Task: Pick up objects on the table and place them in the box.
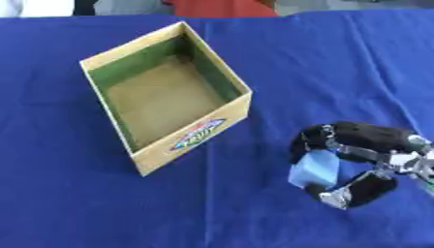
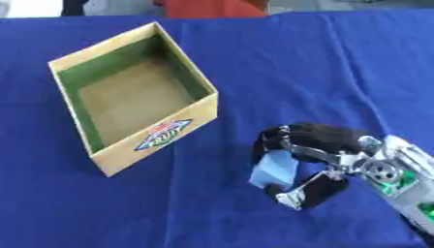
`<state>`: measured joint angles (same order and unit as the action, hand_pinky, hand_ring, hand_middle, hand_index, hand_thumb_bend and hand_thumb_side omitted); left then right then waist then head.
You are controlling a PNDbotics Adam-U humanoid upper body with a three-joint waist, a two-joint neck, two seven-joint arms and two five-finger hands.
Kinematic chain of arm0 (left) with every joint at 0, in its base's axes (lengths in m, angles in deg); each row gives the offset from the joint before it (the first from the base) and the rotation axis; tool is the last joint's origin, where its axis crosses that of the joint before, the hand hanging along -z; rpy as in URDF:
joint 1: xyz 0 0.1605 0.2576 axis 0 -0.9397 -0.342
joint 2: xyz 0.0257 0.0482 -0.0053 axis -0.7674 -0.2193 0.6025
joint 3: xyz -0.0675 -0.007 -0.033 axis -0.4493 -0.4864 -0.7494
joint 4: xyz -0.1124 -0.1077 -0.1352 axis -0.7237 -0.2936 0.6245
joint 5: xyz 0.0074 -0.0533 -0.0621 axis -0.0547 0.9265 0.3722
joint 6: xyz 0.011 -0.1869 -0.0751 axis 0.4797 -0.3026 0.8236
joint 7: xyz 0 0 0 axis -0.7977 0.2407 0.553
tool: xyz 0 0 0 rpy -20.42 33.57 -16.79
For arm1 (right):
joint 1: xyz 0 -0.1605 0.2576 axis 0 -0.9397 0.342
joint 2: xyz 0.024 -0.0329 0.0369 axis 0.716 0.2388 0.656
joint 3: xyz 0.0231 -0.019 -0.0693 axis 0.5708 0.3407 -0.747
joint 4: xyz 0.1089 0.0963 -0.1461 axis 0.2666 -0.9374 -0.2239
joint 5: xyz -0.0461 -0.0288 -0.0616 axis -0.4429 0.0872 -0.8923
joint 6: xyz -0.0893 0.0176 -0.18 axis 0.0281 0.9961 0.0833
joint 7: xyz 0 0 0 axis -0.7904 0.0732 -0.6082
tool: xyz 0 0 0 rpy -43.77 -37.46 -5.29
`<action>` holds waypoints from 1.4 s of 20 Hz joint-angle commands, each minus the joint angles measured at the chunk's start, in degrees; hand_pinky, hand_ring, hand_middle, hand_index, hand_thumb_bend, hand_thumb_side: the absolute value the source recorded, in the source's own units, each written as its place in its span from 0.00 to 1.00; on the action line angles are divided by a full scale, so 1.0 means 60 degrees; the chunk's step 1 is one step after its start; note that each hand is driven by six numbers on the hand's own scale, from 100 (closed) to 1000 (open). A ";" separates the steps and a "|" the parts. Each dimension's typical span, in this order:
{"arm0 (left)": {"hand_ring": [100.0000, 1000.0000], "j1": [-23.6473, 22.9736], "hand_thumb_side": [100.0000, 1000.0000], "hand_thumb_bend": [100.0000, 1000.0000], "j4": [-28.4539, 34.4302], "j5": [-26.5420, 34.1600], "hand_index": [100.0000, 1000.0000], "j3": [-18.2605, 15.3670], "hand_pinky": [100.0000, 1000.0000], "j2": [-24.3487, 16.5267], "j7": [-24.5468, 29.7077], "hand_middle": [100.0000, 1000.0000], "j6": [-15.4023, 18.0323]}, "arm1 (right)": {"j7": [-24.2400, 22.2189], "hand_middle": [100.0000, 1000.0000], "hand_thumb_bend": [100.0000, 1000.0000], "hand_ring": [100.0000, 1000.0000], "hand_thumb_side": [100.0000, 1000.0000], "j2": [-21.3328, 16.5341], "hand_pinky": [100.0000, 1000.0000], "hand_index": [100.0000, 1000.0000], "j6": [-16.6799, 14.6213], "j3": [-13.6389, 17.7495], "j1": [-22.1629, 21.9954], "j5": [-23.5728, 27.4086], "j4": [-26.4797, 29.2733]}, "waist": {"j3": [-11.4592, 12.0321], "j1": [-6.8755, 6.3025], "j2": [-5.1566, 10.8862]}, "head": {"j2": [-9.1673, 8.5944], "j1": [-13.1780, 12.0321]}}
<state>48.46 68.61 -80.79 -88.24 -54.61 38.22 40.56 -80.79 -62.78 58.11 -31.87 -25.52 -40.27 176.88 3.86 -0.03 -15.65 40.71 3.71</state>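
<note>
While my right hand (image 2: 326,160) curls around it, the pale blue block (image 2: 274,170) sits caught between the black fingers (image 2: 318,136) above it and the thumb (image 2: 312,191) below. I see the fingers arched over the block's top edge, their tips coming down on its far-left side, and the thumb's silver tip pressing close under its lower corner. The block is tilted, one corner pointing down toward the cloth; I cannot tell whether it is lifted clear of the surface or touching it. Behind the fingers, toward the right edge, my wrist shows silver metal with green parts.

Up and to the left of the fingertips, well apart from them, stands the box (image 1: 193,135), a yellow cardboard carton with a green inner lining and a brown floor. It is open at the top and turned at an angle, so one corner points toward the hand. A coloured label is printed on its near wall. Everything rests on a table covered with blue cloth (image 1: 339,63). My left hand shows in neither view.
</note>
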 commanded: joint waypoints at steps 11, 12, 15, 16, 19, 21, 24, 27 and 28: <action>0.79 0.0239 1.00 0.29 0.0135 0.0123 0.78 -0.0008 0.78 -0.0265 0.0109 0.69 0.0055 | -0.0976 0.76 0.00 0.76 0.12 -0.0386 0.57 0.69 0.0317 -0.0366 0.3358 0.0441 0.0231 | 0.0139 0.0153 0.0287 | -0.0118 0.0114; 0.79 0.0274 1.00 0.29 0.0135 0.0138 0.78 0.0010 0.78 -0.0273 0.0132 0.69 0.0060 | -0.1060 0.76 0.00 0.76 0.12 -0.0283 0.57 0.69 0.0441 -0.0428 0.3669 0.0440 0.0231 | 0.0159 0.0160 0.0287 | -0.0129 0.0150; 0.79 0.0416 1.00 0.29 0.0135 0.0190 0.78 0.0063 0.78 -0.0293 0.0200 0.68 0.0073 | -0.1235 0.76 0.00 0.75 0.11 0.0174 0.56 0.69 0.0721 -0.0531 0.4624 0.0399 0.0046 | 0.0240 0.0172 0.0260 | -0.0142 0.0318; 0.79 0.0460 1.00 0.29 0.0135 0.0208 0.78 0.0079 0.78 -0.0299 0.0223 0.68 0.0077 | -0.1286 0.76 0.00 0.75 0.11 0.0335 0.56 0.69 0.0745 -0.0564 0.4891 0.0385 -0.0110 | 0.0261 0.0176 0.0248 | -0.0135 0.0370; 0.79 0.0592 1.00 0.29 0.0135 0.0261 0.78 0.0134 0.78 -0.0322 0.0301 0.68 0.0095 | -0.1399 0.76 0.00 0.75 0.12 0.0832 0.57 0.69 0.0693 -0.0722 0.5662 0.0187 -0.0956 | 0.0348 0.0217 0.0196 | -0.0092 0.0593; 0.79 0.0655 1.00 0.29 0.0135 0.0296 0.78 0.0155 0.78 -0.0321 0.0335 0.68 0.0100 | -0.1390 0.76 0.00 0.75 0.12 0.1197 0.57 0.69 0.0526 -0.0811 0.6121 0.0058 -0.1599 | 0.0397 0.0250 0.0164 | -0.0065 0.0714; 0.79 0.0762 1.00 0.29 0.0135 0.0347 0.78 0.0189 0.78 -0.0323 0.0381 0.68 0.0116 | -0.1360 0.76 0.00 0.75 0.12 0.1839 0.57 0.69 0.0159 -0.0924 0.6850 -0.0164 -0.2635 | 0.0453 0.0297 0.0130 | -0.0026 0.0848; 0.79 0.0879 1.00 0.29 0.0135 0.0394 0.78 0.0232 0.77 -0.0321 0.0445 0.68 0.0139 | -0.1206 0.76 0.00 0.75 0.12 0.2565 0.57 0.69 -0.0153 -0.0851 0.7422 -0.0710 -0.4026 | 0.0497 0.0350 0.0101 | -0.0079 0.0955; 0.79 0.0912 1.00 0.29 0.0135 0.0412 0.78 0.0239 0.77 -0.0309 0.0457 0.68 0.0141 | -0.1124 0.76 0.00 0.75 0.12 0.2775 0.57 0.69 -0.0266 -0.0815 0.7540 -0.0882 -0.4435 | 0.0517 0.0364 0.0084 | -0.0130 0.0989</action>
<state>53.18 68.61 -78.54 -86.76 -54.74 40.69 41.30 -87.99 -46.96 57.37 -37.60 18.37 -44.11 152.90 6.92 2.49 -16.07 40.58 9.26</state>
